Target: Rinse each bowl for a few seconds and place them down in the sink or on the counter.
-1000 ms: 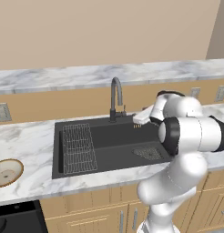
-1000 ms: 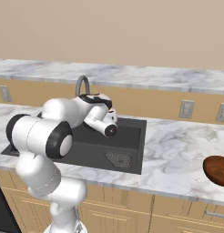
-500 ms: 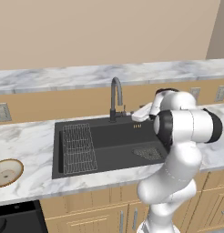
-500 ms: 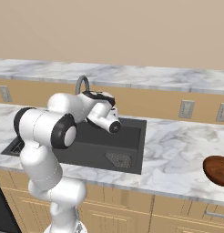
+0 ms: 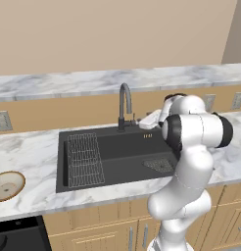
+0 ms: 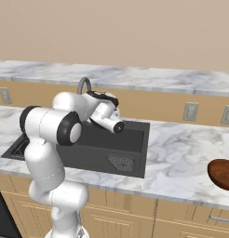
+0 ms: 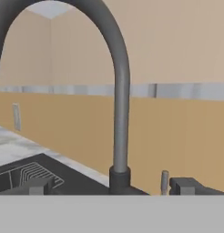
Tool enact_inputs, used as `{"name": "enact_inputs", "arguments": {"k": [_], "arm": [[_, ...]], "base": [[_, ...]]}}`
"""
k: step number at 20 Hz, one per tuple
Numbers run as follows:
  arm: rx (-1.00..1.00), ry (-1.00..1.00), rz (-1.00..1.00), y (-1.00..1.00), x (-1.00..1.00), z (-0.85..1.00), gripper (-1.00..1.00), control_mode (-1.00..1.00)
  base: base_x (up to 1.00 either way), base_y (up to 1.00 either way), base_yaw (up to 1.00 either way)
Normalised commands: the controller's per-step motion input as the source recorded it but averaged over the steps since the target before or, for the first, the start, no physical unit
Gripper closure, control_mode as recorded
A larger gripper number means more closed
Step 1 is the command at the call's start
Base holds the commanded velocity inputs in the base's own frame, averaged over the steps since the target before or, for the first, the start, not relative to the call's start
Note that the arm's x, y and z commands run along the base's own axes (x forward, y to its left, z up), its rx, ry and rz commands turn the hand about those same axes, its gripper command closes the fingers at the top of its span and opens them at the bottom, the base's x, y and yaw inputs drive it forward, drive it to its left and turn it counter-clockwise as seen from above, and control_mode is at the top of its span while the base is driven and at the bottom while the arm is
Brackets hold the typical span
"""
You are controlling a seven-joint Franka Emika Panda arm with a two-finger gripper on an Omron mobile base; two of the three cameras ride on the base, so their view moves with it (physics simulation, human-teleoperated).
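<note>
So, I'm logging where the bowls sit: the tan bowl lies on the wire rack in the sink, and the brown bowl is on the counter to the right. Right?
Not quite. The tan bowl is not on the rack; the left base view shows it on the counter left of the sink. The brown bowl is on the counter to the right, as the right base view shows.

We see an evenly lit, flat rendered kitchen with no single light source we can place. The black sink (image 5: 112, 157) reads as the darkest area, its wire rack (image 5: 85, 159) lines thin and slightly jagged. The white arm (image 5: 193, 147) shows soft shading on its underside and no glare. In the hand view the tap (image 7: 119, 113) looks soft and slightly blurred up close.
</note>
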Motion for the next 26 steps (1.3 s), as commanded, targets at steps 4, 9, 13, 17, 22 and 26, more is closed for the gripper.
{"name": "enact_inputs", "arguments": {"k": [4,9,13,17,22,26], "arm": [[0.01,0.00,0.01,0.06,0.26,-0.07,-1.00,-1.00],[0.02,0.00,0.01,0.02,0.29,-0.09,-1.00,-1.00],[0.01,0.00,0.00,0.00,0.29,-0.14,-1.00,-1.00],[0.00,0.01,0.00,0.00,0.28,-0.20,-1.00,-1.00],[0.00,0.01,0.01,0.00,0.29,-0.16,-1.00,-1.00],[0.00,0.00,0.01,0.00,0.29,-0.08,-1.00,-1.00]], "base": [[0.00,0.00,0.00],[0.00,0.00,0.00],[0.00,0.00,0.00],[0.00,0.00,0.00],[0.00,0.00,0.00],[0.00,0.00,0.00]]}}
